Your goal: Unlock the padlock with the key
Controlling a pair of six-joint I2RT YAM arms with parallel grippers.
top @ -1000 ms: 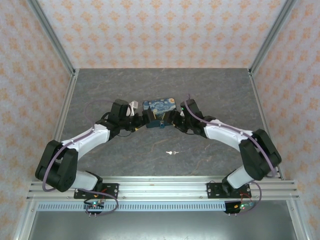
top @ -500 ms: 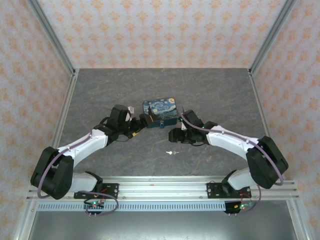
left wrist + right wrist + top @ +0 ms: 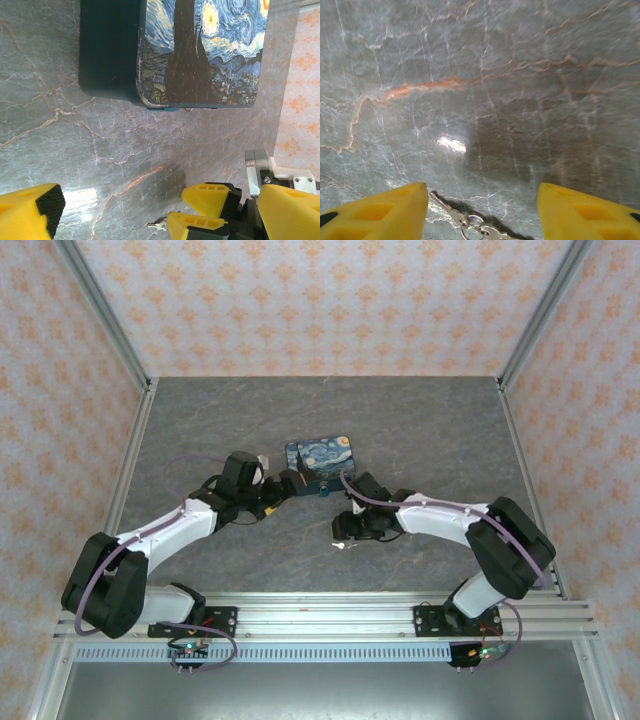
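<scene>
The key (image 3: 451,214), thin and silvery on a ring with a second key, lies flat on the table between my right gripper's (image 3: 482,212) yellow fingers, close to the left finger (image 3: 380,212). That gripper is open and holds nothing. From above, the right gripper (image 3: 342,532) hovers over the key (image 3: 346,544). The padlock (image 3: 324,487) is a small dark body at the near side of the blue painted box (image 3: 318,460). My left gripper (image 3: 283,485) stands open just left of it. The left wrist view has the key (image 3: 159,226) beside the right gripper's fingers (image 3: 210,192).
The blue box with the yellow swirl painting (image 3: 200,50) sits mid-table on the grey marbled surface (image 3: 420,430). Metal frame posts and patterned walls close in the table at the left, right and back.
My right arm has swung away from the box, toward the near side, and come down over the key, its jaws narrowing. The left gripper has drawn back slightly to the left.
</scene>
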